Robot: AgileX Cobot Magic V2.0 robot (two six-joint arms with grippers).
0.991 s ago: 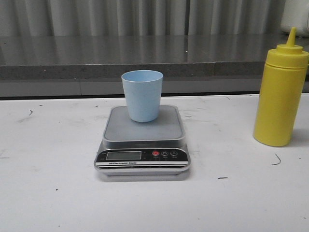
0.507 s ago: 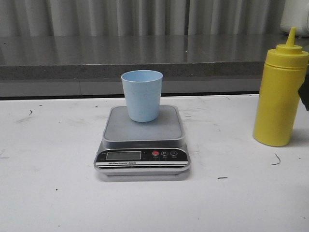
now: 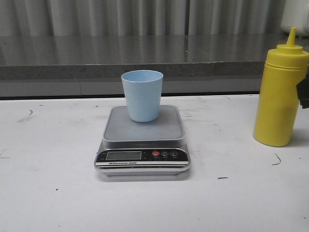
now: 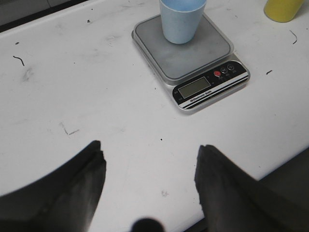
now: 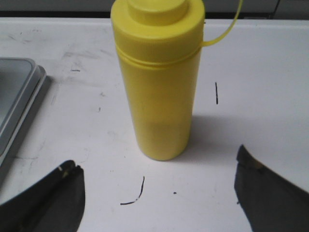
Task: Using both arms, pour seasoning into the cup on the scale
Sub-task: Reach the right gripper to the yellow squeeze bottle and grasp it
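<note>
We record a white worktop [image 3: 58, 193] marked with small dark scuffs, backed by a grey ledge [image 3: 96, 72] and a ribbed grey wall [image 3: 120, 17]. A pale object [image 3: 295, 14] shows at the upper right corner of the front view; we cannot identify it. Nothing stands between the bottle and the scale.

The scale [image 3: 142, 142] sits at the centre of the worktop with its black panel toward the robot, carrying 1 red and 2 dark buttons beside the display; the reading is too small to tell. The cup [image 3: 142, 95] stands upright on the rear part of the platform, touching it, mouth up. We cannot tell what is inside.

The seasoning [image 3: 281, 92] stands upright on the worktop, well to the right of the scale and apart from it, cap on and nozzle pointing up.

The right gripper [image 5: 157, 191] has its jaws spread wide, 1 finger on each side of the bottle's base in the wrist view, with bare worktop between each finger and the bottle. No contact is visible. In the front view only a dark sliver of this arm shows at the right edge, just beside the bottle.

The left gripper [image 4: 149, 186] also has its jaws spread and holds nothing. It hangs over bare worktop, well apart from the scale and cup.
</note>
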